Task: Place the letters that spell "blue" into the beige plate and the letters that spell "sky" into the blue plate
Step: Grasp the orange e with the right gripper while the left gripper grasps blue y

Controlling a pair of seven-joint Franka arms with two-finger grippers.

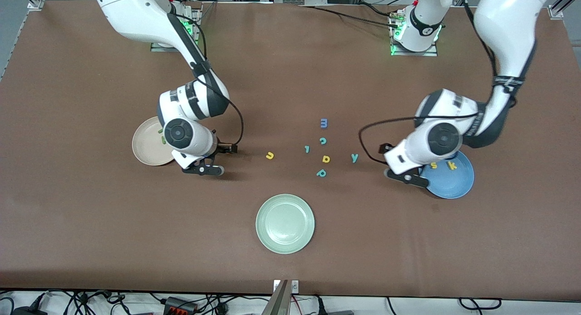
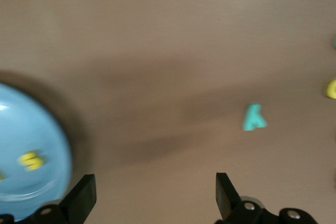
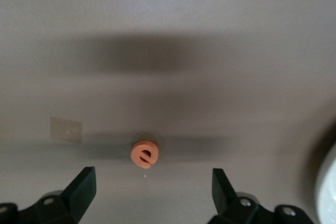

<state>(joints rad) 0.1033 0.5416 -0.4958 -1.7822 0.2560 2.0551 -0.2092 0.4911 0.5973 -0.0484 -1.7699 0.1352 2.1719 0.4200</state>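
The beige plate (image 1: 146, 147) lies toward the right arm's end, with green letters (image 1: 161, 135) in it, partly hidden by the right arm. My right gripper (image 1: 204, 169) is open beside that plate, low over the table. The orange e (image 3: 144, 154) lies on the table just ahead of the gripper's (image 3: 154, 192) tips. The yellow u (image 1: 269, 155) lies nearer the middle. The blue plate (image 1: 456, 183) holds the yellow s (image 1: 433, 165) and yellow k (image 1: 452, 165). My left gripper (image 1: 406, 176) is open and empty at that plate's edge. The teal y (image 1: 354, 157) lies on the table close by, also in the left wrist view (image 2: 253, 118).
A pale green plate (image 1: 285, 223) sits nearer the front camera at mid-table. Loose letters cluster in the middle: blue m (image 1: 324, 122), teal c (image 1: 323, 140), a small teal bar (image 1: 307, 149), yellow d (image 1: 326, 159), teal p (image 1: 321, 173).
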